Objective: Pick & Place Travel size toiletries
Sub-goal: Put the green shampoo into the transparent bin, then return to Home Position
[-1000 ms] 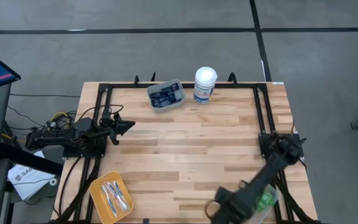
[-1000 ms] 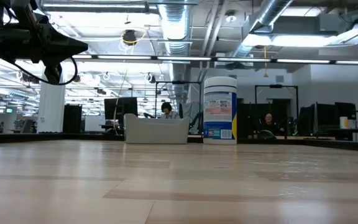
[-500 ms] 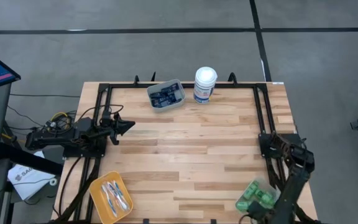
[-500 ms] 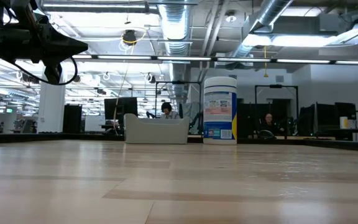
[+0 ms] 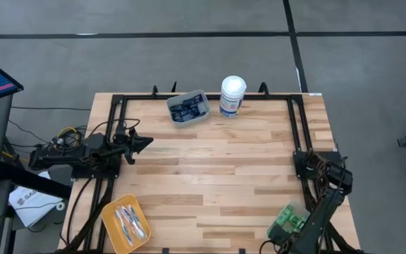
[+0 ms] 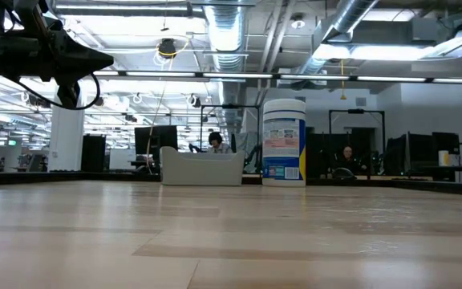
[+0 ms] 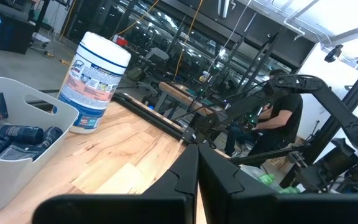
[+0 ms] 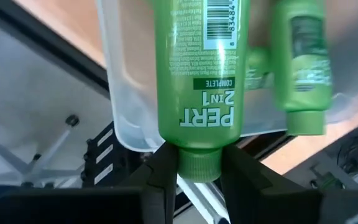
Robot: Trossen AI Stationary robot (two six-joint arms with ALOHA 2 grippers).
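Wooden table point(image 5: 210, 176) carries three containers, as we see from above: a grey bin of navy tubes point(image 5: 187, 107) at the far edge beside a white canister point(image 5: 232, 96), an orange tray of toothbrushes point(image 5: 127, 222) near left, and a clear tub of green bottles point(image 5: 285, 220) near right. Our right gripper point(image 8: 199, 165) has its fingers closed on a green bottle point(image 8: 197, 81) at that tub. Our left gripper point(image 7: 197, 165) waits at the left edge, fingers pressed together, holding nothing.

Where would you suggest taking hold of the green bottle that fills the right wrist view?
Probably at the cap end: the green bottle points its round cap between the right claw fingers, which flank it closely. Its narrow cap suits a pinch across it, coming along the bottle's length, clear of the clear bin wall.
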